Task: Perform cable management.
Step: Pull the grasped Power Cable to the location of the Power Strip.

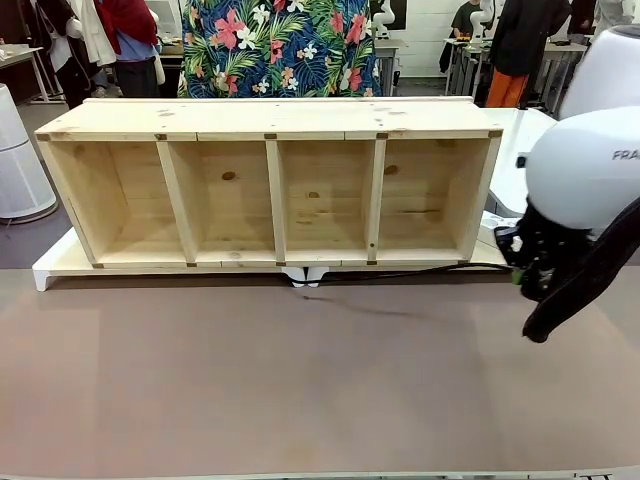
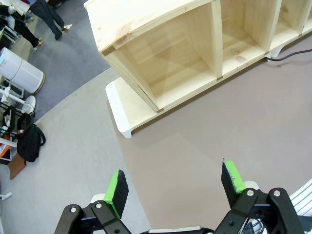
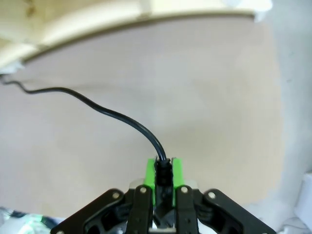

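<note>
The right gripper [image 3: 164,168] is clamped on the thickened end of the cable [image 3: 117,115], just off the right front corner of the wooden shelf [image 1: 270,118], and from the pads the cord trails along the shelf's front foot toward its middle. It looks light, thin and limp, likely to sag and snake, so that stiffer end seems the sensible hold. The left gripper [image 2: 175,187] hangs wide and empty off the shelf's left end.
</note>
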### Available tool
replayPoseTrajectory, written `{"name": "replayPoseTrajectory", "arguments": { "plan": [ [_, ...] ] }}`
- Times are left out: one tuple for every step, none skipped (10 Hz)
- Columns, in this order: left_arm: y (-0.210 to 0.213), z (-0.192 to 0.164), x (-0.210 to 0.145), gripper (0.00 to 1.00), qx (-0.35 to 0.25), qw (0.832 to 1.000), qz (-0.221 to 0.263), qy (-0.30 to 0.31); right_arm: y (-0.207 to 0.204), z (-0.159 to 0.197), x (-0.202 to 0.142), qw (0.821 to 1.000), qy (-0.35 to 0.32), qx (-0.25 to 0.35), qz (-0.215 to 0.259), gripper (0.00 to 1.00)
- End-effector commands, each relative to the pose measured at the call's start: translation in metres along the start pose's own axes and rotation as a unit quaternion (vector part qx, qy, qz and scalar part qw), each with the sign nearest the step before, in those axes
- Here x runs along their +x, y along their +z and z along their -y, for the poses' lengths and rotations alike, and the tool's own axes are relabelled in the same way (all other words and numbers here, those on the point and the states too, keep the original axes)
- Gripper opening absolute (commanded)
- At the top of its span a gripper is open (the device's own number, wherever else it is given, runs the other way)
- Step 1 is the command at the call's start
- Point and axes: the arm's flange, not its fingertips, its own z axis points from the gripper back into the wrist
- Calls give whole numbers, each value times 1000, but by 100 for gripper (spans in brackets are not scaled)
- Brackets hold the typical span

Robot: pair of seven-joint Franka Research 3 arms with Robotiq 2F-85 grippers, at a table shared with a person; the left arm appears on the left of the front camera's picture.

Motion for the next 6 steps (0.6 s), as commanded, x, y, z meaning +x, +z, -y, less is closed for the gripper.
{"name": "replayPoseTrajectory", "arguments": {
  "plan": [
    [0, 0, 1, 100, 0, 1000, 2, 6, -79, 82, -133, 1000, -6, -18, 11, 16],
    [0, 0, 1, 100, 0, 1000, 2, 6, -80, 88, -132, 1000, -8, -27, 12, 16],
    [0, 0, 1, 100, 0, 1000, 2, 6, -79, 92, -131, 999, -7, -33, 15, 16],
    [0, 0, 1, 100, 0, 1000, 2, 6, -79, 94, -127, 999, 2, -34, 28, 16],
    [0, 0, 1, 100, 0, 1000, 2, 6, -78, 92, -122, 999, 8, -32, 37, 16],
    [0, 0, 1, 100, 0, 1000, 2, 6, -78, 90, -118, 999, 15, -29, 38, 16]
  ]
}}
